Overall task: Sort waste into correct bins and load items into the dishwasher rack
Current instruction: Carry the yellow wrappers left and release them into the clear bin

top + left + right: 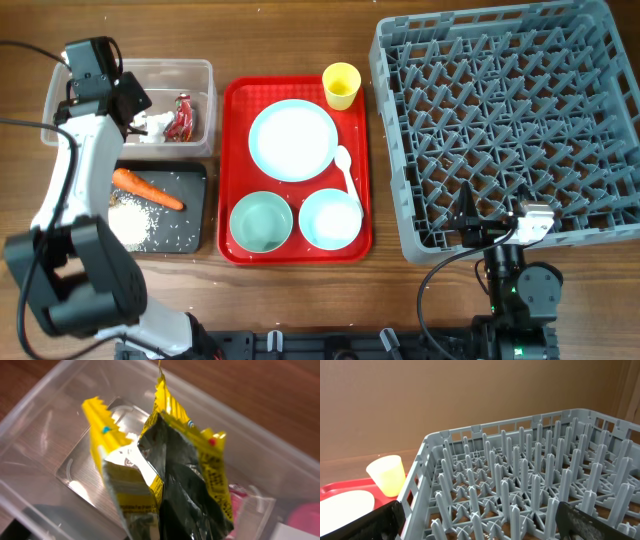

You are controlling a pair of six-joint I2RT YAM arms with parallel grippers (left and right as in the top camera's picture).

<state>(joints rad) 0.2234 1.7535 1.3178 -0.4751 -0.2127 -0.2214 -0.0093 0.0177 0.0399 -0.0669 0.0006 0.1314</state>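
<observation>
My left gripper (133,104) hangs over the clear tub (195,70), shut on a yellow wrapper (165,460) with a silver and black inside. The wrapper covers the lower middle of the left wrist view and hides the jaws. In the tub lie a red wrapper (181,118) and a white tissue (155,126). The black tray (196,175) holds a carrot (147,188) and rice (150,222). My right gripper (490,226) stands open at the front edge of the grey rack (510,120), its fingers (375,522) wide apart with only rack pegs (530,485) between them.
A red serving tray (236,110) between the bins and the rack carries a yellow cup (341,85), a light-blue plate (292,140), a white spoon (347,170), a pale-green bowl (261,222) and a light-blue bowl (330,218).
</observation>
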